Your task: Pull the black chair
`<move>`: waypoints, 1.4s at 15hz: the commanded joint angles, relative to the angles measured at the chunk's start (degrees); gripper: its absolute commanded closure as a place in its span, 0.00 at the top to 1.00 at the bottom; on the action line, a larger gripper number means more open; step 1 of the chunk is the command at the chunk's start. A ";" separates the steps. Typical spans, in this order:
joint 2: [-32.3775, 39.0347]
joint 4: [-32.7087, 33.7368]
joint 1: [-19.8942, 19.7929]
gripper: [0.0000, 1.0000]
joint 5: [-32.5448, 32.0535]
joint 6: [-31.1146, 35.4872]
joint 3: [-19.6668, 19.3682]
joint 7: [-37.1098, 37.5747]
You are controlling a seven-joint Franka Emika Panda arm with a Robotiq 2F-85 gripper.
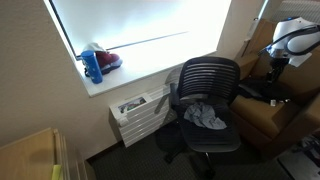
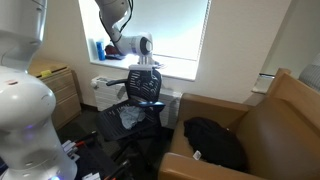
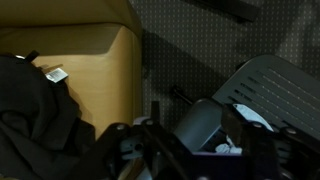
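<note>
Upright, the slatted black chair (image 1: 208,80) carries seemingly crumpled grey cloth (image 1: 205,116).

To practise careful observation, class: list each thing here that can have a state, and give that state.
black chair: upright on the floor.
grey cloth: crumpled on the chair's seat.
hand: by the chair's backrest top; open.
blue bottle: standing on the windowsill.
black garment: heaped on the brown armchair.

office chair (image 1: 205,100) just beside radiator (image 1: 140,112) under window sill (image 1: 150,70); cloth (image 1: 205,116) on its seat; armchair (image 2: 262,118) next to it; bottle (image 1: 93,65) on sill
</note>
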 commanded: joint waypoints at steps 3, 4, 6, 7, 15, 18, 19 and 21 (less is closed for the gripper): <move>6.15 -0.17 -2.91 1.00 11.96 18.64 4.54 0.16; 7.45 -0.24 -2.48 1.00 11.85 23.31 4.43 0.51; 10.46 -0.27 -0.27 1.00 8.52 32.51 2.02 3.63; 11.61 0.39 1.01 1.00 7.17 33.68 0.41 5.61; 11.18 0.42 3.94 1.00 5.03 30.50 -3.70 11.42; 11.32 1.07 7.19 1.00 1.84 26.45 -8.43 18.37; 11.12 1.47 6.58 1.00 2.60 22.13 -7.80 18.80; 11.05 0.55 5.48 1.00 2.36 26.27 -6.58 17.43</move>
